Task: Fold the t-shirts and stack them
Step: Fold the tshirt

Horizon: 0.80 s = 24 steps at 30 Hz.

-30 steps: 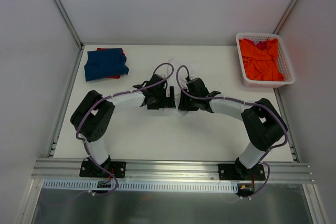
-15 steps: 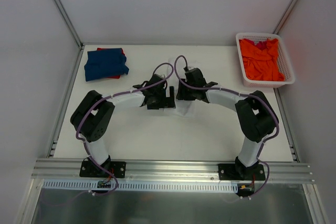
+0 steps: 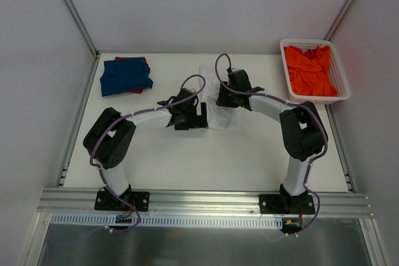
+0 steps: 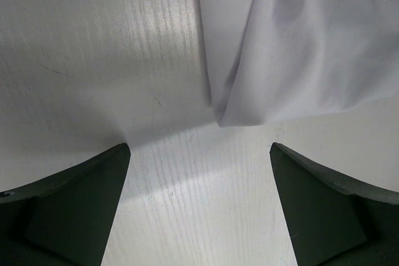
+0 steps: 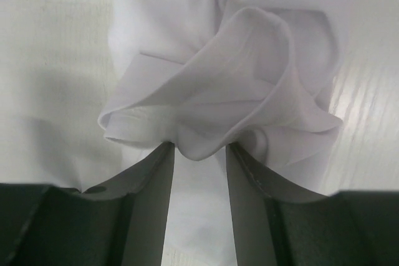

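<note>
Four t-shirts to report. Found the white t-shirt (image 3: 221,119) lying loose at mid-bench between the two arms; the dark blue t-shirt (image 3: 126,75) folded at the far left on top of the red t-shirt (image 3: 143,61); the orange t-shirt (image 3: 310,73) heaped in the basket (image 3: 318,99) at the far right. Found the right end effector (image 5: 199,151) pinched on a bunched ruffle of the white cloth, jaws partly closed with fabric between them. Found the left end effector (image 4: 199,154) spread wide, holding nothing, low over bare bench (image 4: 93,60) just beside the shirt's edge. Judged as mid-fold on the white shirt, with the orange one not yet begun. Risks noted: thin, ruffled grip liable to slip, or to drag several layers at once and leave a crooked fold; no hold-down from the left side, so liable to slide the whole shirt rather than turn it; possible snag of trailing cloth on the idle left fingers.
</note>
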Each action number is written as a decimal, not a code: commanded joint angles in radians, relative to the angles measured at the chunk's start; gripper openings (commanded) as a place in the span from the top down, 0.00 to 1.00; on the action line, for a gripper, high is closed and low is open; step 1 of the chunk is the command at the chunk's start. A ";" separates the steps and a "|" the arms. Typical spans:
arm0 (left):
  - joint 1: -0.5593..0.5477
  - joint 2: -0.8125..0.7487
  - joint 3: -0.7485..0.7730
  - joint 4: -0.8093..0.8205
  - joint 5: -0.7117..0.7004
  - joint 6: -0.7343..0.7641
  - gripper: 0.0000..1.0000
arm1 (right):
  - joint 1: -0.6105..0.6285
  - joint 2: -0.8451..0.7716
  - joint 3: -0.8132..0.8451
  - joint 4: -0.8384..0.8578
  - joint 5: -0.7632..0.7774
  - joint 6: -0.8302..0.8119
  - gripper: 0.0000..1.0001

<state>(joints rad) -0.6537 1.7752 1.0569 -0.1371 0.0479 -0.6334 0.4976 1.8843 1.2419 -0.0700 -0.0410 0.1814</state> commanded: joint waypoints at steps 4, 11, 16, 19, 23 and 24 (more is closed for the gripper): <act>-0.003 0.013 -0.040 -0.079 0.000 -0.005 0.01 | -0.036 0.030 0.117 -0.014 0.010 -0.036 0.58; -0.003 0.007 -0.048 -0.079 0.001 0.000 0.01 | -0.059 0.101 0.244 -0.024 0.020 -0.034 0.58; -0.003 0.006 -0.052 -0.081 0.006 -0.002 0.01 | -0.083 0.159 0.367 -0.031 0.102 -0.023 0.58; -0.004 0.001 -0.054 -0.079 0.009 -0.002 0.01 | -0.117 0.191 0.447 -0.072 0.128 -0.016 0.58; -0.004 -0.011 -0.055 -0.081 0.007 -0.002 0.01 | -0.168 0.205 0.565 -0.155 0.145 -0.031 0.58; -0.004 -0.019 -0.055 -0.081 0.007 0.000 0.01 | -0.189 0.199 0.568 -0.163 0.147 -0.036 0.58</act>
<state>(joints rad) -0.6537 1.7645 1.0424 -0.1284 0.0483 -0.6361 0.3588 2.1014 1.7363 -0.1745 0.0589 0.1631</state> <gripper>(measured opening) 0.990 0.422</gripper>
